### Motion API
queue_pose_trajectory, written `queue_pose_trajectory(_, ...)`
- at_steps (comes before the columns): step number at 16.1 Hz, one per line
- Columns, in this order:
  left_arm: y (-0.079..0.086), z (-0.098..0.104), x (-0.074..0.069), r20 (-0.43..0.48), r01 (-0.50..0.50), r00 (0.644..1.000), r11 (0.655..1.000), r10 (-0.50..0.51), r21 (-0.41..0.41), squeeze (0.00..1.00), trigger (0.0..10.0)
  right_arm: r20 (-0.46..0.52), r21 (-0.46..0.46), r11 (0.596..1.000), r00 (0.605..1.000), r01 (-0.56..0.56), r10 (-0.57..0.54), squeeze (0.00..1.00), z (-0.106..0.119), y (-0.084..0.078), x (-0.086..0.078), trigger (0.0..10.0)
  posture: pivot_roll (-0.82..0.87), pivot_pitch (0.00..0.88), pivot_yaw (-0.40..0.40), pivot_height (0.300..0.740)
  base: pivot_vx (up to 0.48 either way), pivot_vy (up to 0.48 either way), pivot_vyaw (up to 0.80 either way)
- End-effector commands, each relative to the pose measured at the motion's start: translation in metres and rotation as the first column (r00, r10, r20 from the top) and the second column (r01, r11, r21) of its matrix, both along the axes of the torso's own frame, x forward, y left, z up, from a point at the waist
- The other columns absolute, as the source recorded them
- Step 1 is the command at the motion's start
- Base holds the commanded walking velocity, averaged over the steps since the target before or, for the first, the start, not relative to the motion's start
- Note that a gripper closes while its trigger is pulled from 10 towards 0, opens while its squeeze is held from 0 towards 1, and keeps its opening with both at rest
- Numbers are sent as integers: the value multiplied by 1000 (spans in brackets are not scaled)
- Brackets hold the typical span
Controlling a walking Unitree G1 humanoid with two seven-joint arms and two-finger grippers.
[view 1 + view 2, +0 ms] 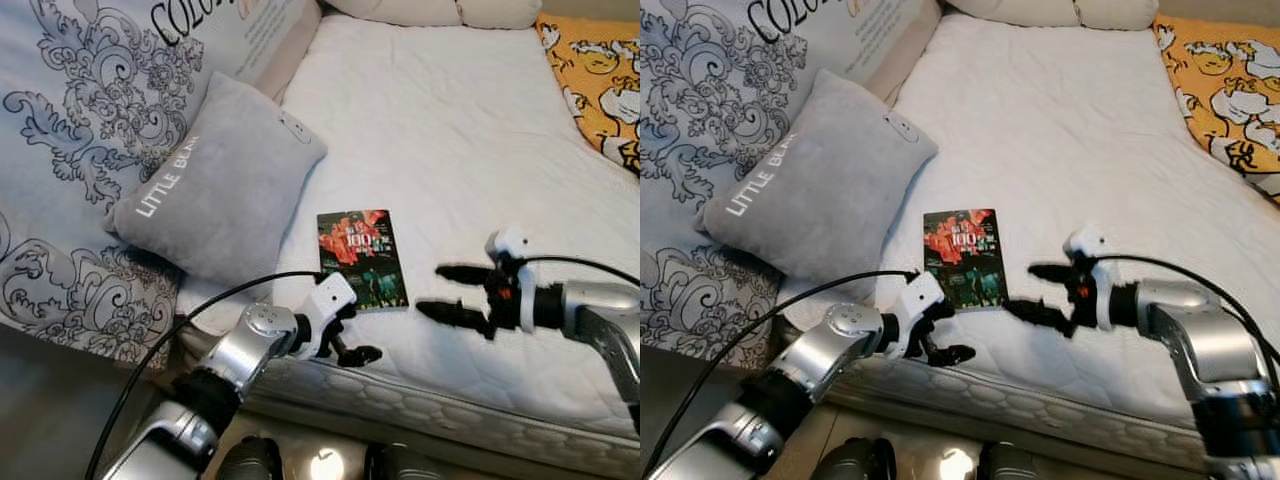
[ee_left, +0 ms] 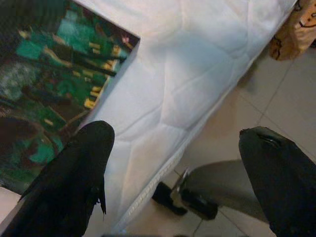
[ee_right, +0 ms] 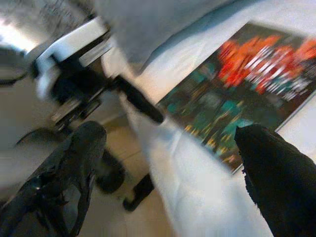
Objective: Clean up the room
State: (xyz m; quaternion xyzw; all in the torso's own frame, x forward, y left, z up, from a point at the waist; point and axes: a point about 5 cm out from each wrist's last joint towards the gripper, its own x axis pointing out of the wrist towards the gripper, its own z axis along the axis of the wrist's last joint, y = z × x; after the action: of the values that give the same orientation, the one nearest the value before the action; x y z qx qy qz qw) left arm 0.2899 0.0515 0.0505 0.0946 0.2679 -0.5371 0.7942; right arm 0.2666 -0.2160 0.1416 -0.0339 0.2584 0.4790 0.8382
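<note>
A book (image 1: 362,258) with a red and green cover lies flat on the white bed (image 1: 450,130), close to the near edge of the mattress. My left claw (image 1: 350,345) hangs at that edge, just below the book's near corner, fingers spread and grasping nothing; my left wrist view shows the book's green corner beside one finger (image 2: 69,182) and the tiled floor (image 2: 276,103) beyond the mattress side. My right claw (image 1: 452,293) hovers over the sheet just to the right of the book, its two fingers pointing toward it, parted and released, not touching the cover. My right wrist view, blurred, shows the book between my fingers and my other claw past it. A grey pillow (image 1: 215,180) printed LITTLE BEAR leans at the book's left, against a pale patterned quilt (image 1: 80,110). A yellow cartoon blanket (image 1: 600,80) lies at the bed's far right corner
</note>
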Motion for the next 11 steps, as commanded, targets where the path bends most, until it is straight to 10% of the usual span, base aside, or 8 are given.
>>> queue_pose_trajectory(1, -3, -3, 1, 2, 22, 1000, 999, -22, 26, 0, 10000, -42, -12, 997, 997, -70, 69, 1000, -1, 5, -9, 10000, -136, 105, 23, 740, 0, 0, 0)
queue_pose_trajectory(11, 6, -13, 25, 105, -139, 987, 970, 120, 199, 0, 10000, -95, -75, 994, 993, -78, 71, 1000, -9, 6, -21, 10000, -144, 131, 52, 740, 0, 0, 0)
